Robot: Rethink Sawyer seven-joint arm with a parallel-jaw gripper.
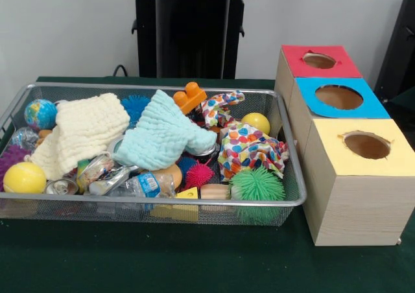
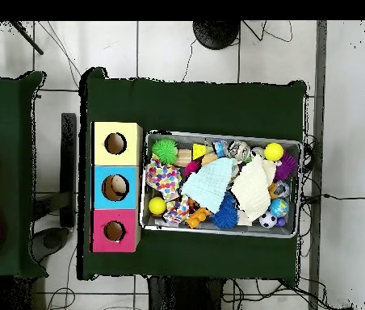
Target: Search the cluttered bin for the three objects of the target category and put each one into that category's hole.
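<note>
1. We see no gripper in either view, so we cannot tell how its fingers stand; nothing is picked yet.
2. The wire bin [image 1: 285, 199] fills the front view's centre-left; the three boxes sit at right, with red [image 1: 320, 60], blue [image 1: 338, 96] and yellow [image 1: 366, 145] holes.
3. The target category is unstated; the cream cloth [image 1: 81, 132] and mint cloth [image 1: 162, 134] cover the middle, so we judge lifting them aside exposes hidden items.

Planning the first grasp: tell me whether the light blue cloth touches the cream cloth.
Not touching. In the front view the light blue cloth lies beside the cream cloth with a narrow gap; the overhead view agrees.
</note>
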